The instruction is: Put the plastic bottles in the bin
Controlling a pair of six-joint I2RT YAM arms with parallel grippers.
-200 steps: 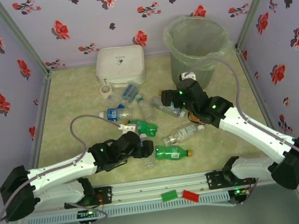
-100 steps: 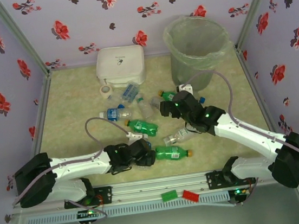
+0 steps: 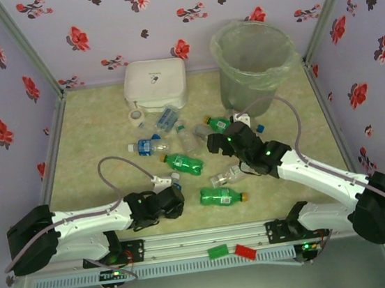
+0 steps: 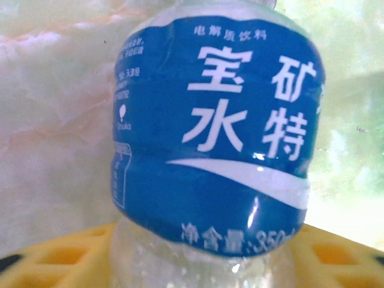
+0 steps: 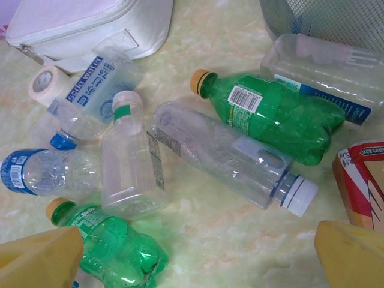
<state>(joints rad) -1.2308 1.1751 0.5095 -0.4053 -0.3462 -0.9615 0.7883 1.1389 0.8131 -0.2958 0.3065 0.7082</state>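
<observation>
Beige marbled tabletop: bare strip along the left wall and in the far-left corner. Clutter sits mid-table.
Grey-green round bin with clear bag liner: far-right corner, upright, mouth open. Right wall is near, with bare table just in front.
White rounded square box: against the back wall, left of the bin, with a gap between them.
Right gripper: jaws spread wide, nothing held, low over the bottle cluster in front of the bin.
Left gripper: just inside the front edge, clamped on a clear plastic bottle with blue label. Yellow pads flank its lower part.
Loose plastic bottles: green bottle with orange cap lies just short of the bin. Clear bottle with white cap lies beside it. Second green bottle lies near the front edge, right of the left gripper.
White tape roll: at the box's front-left corner.
</observation>
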